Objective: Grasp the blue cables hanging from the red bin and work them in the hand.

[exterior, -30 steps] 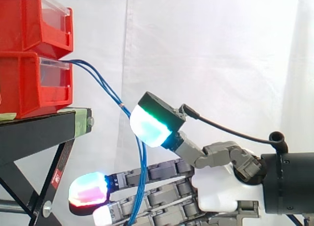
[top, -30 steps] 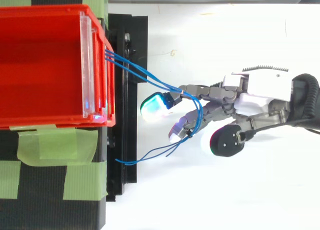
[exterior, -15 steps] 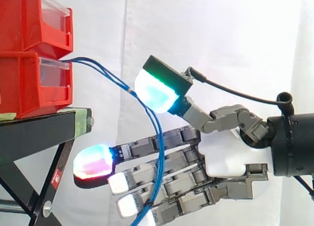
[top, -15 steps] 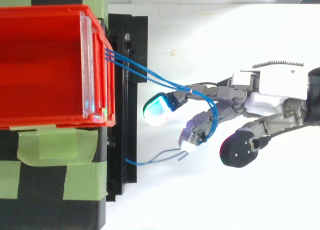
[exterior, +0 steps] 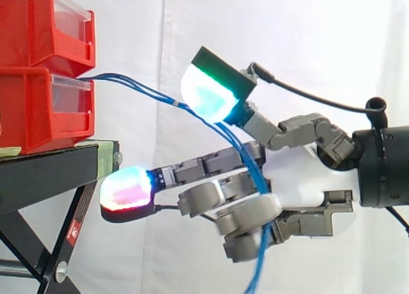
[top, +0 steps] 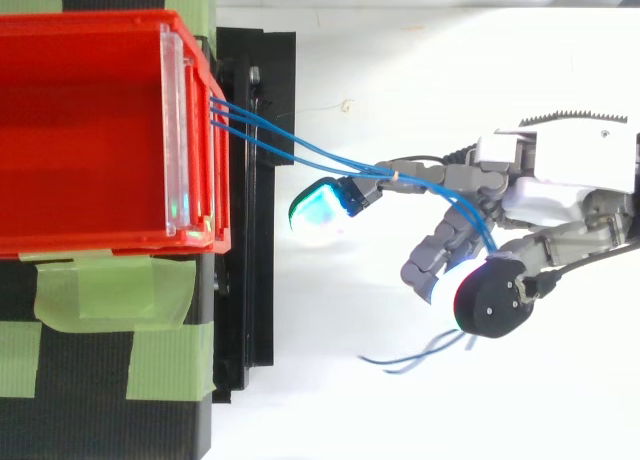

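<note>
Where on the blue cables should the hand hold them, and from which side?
Grip the blue cables mid-span, where the strands run bundled, coming from the side away from the red bin. Nearer the bin they fan apart beside the black stand. The hand has its curled fingers round them there.

Black stand [exterior: 45, 172], strips of green tape [top: 100, 290] on its top, upper bin [exterior: 38, 25] stacked above, white curtain [exterior: 287, 45] behind.
</note>
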